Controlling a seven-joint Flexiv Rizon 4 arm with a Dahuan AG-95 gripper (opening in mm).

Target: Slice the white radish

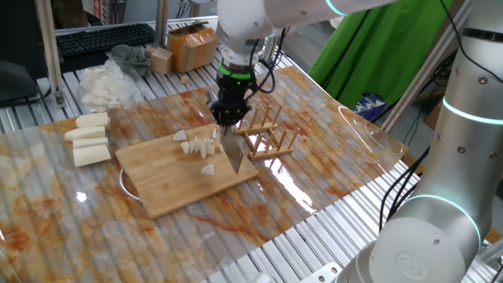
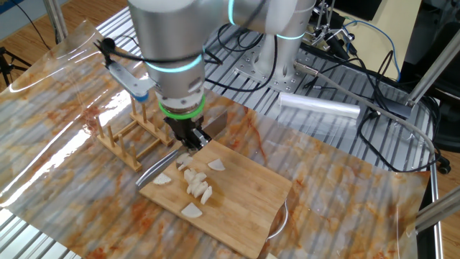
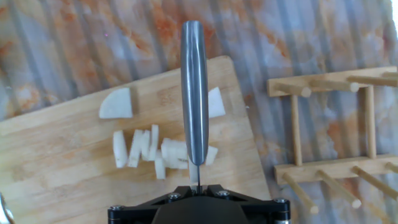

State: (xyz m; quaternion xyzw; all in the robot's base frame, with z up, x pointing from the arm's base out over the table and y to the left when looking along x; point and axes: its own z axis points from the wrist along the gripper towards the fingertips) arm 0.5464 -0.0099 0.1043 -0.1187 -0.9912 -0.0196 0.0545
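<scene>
the bench [image 1: 330, 157] carries a wooden cutting board [image 1: 169, 189], with a wooden rack [image 1: 267, 134] just beside it. above the board the end effector [image 1: 228, 119] points down, clamped tight on a knife [image 1: 235, 153] whose blade hangs over the white radish [image 1: 198, 148], cut into small pale pieces scattered on the board.

One knife [image 3: 194, 93] hangs from the one gripper [image 1: 228, 118]. Below it lies one cutting board [image 1: 169, 185] carrying about ten white radish pieces [image 3: 149, 149]. Beside the hand stands one wooden rack [image 1: 266, 134]. Farther off lie three longer radish chunks [image 1: 88, 140].
</scene>
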